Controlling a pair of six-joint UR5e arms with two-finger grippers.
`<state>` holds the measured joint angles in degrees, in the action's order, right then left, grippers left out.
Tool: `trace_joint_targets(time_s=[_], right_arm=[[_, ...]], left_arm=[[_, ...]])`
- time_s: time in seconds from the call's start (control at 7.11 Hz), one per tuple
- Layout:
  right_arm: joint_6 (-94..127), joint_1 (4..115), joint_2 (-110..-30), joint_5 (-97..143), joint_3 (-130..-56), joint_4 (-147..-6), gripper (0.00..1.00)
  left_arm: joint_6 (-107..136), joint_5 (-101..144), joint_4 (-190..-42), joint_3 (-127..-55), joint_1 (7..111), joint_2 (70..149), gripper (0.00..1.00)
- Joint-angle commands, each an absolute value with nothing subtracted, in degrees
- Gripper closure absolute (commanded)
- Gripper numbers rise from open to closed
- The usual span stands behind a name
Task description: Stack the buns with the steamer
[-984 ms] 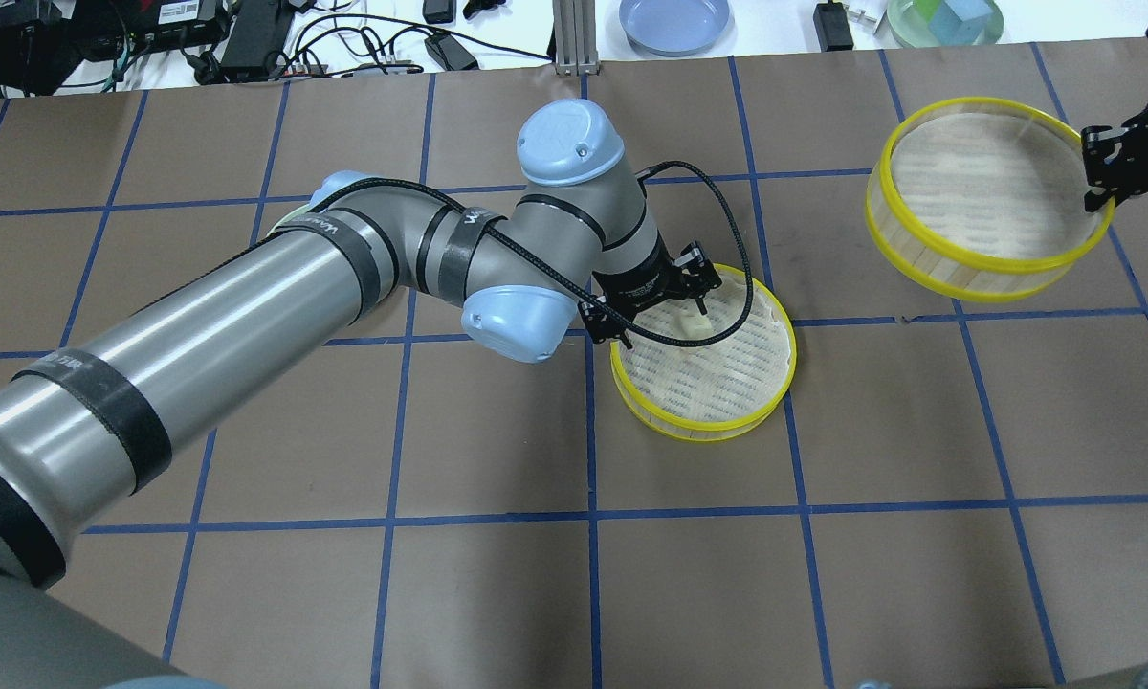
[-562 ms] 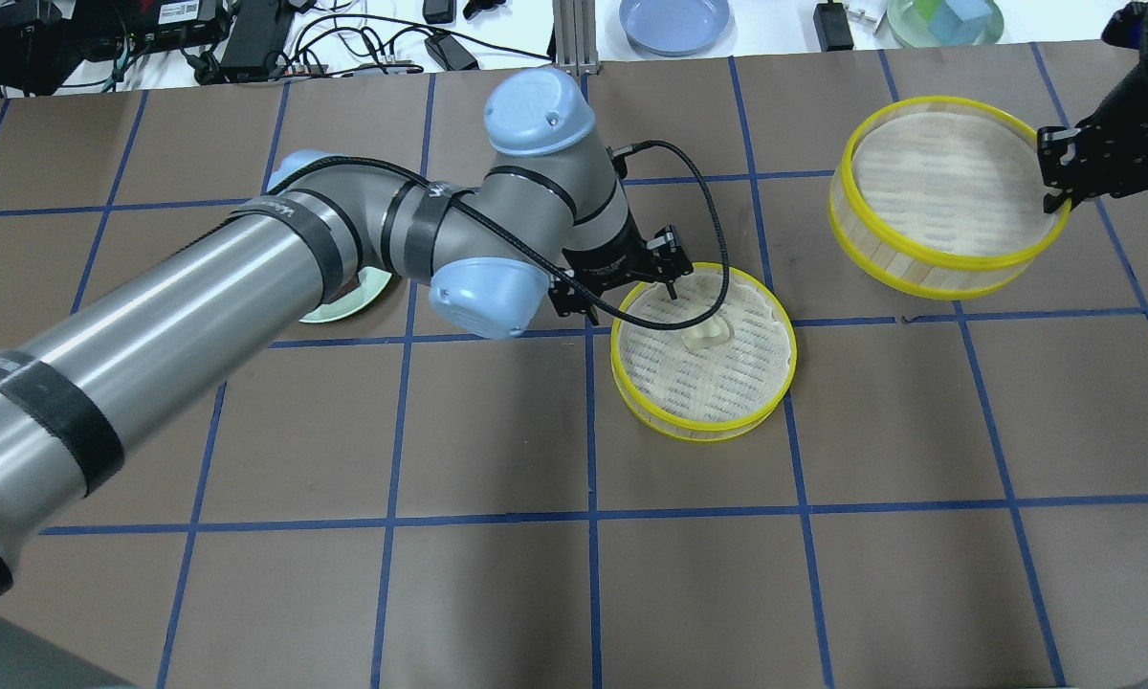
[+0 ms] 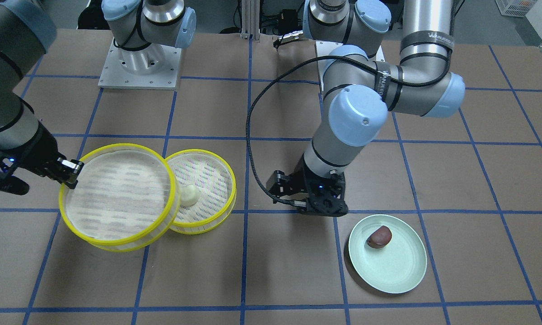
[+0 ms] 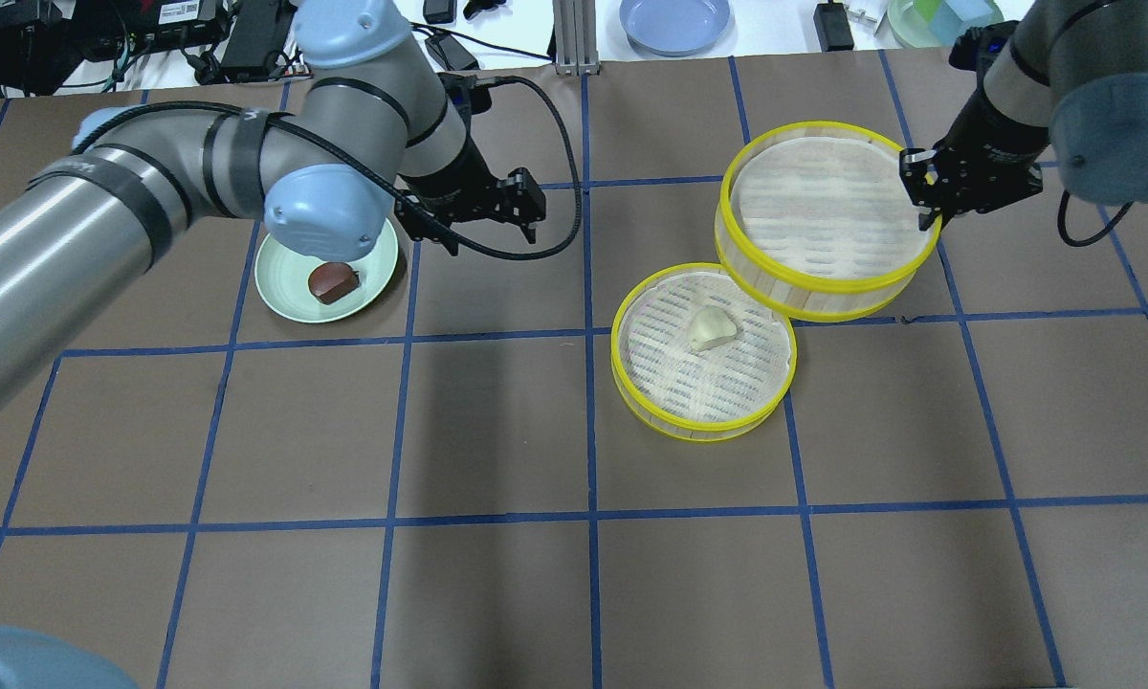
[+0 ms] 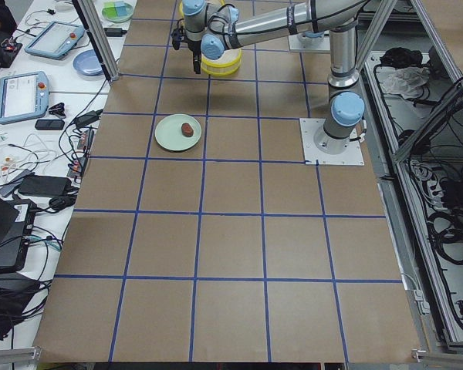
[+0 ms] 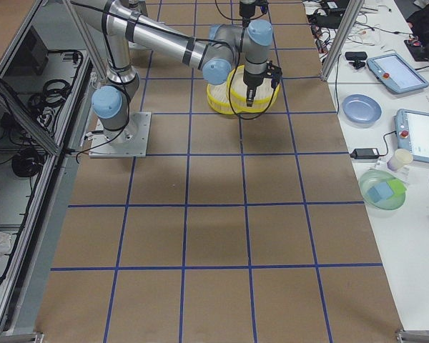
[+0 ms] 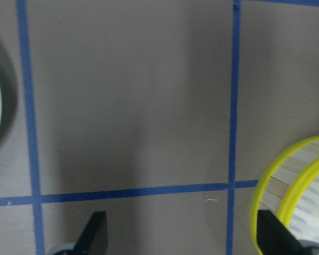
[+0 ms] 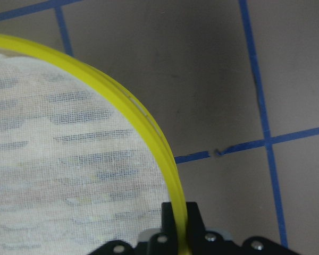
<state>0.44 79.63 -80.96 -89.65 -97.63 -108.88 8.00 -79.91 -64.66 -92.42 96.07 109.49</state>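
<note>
Cream bun (image 4: 711, 330) lies in table tray (image 4: 698, 433). Second tray (image 4: 823, 215), empty, hangs lifted over the first's edge; right gripper (image 4: 923, 201) pinches its rim. Brown bun (image 4: 333, 280) sits on green plate (image 4: 287, 268). Left gripper (image 4: 486, 225) is spread wide and empty beside the plate.

overhead: from behind, looking down | front: opposite side, steep | wrists: close, downward | shared: steamer (image 4: 703, 388)

The cream bun (image 4: 709, 330) is lying in one yellow-rimmed steamer tray (image 4: 698, 388); the second tray (image 4: 823, 206) is hanging raised, overlapping it; the reddish-brown bun (image 4: 333, 279) is lying well apart.
</note>
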Motion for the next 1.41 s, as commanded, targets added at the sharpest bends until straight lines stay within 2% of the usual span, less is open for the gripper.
trace_joint_targets(time_s=[0.0,0.28,0.7,1.27], right_arm=[[4.19,87.68,-82.96,-90.44,-100.26,-108.90,1.00],[5.62,88.15,-83.23,-91.83,-106.23,-113.87,1.00],[4.13,88.15,-82.79,-91.76,-108.71,-114.78,1.00],[4.05,88.42,-81.31,-91.14,-108.98,-115.40,1.00]], left_arm=[[0.40,-83.29,-66.18,-92.64,89.41,108.63,0.00],[-14.77,-90.68,-66.01,-93.77,85.54,109.16,0.00],[-23.81,-90.79,-64.78,-96.58,81.39,111.78,0.00],[-32.78,-90.01,-55.74,-96.59,79.90,117.93,0.00]])
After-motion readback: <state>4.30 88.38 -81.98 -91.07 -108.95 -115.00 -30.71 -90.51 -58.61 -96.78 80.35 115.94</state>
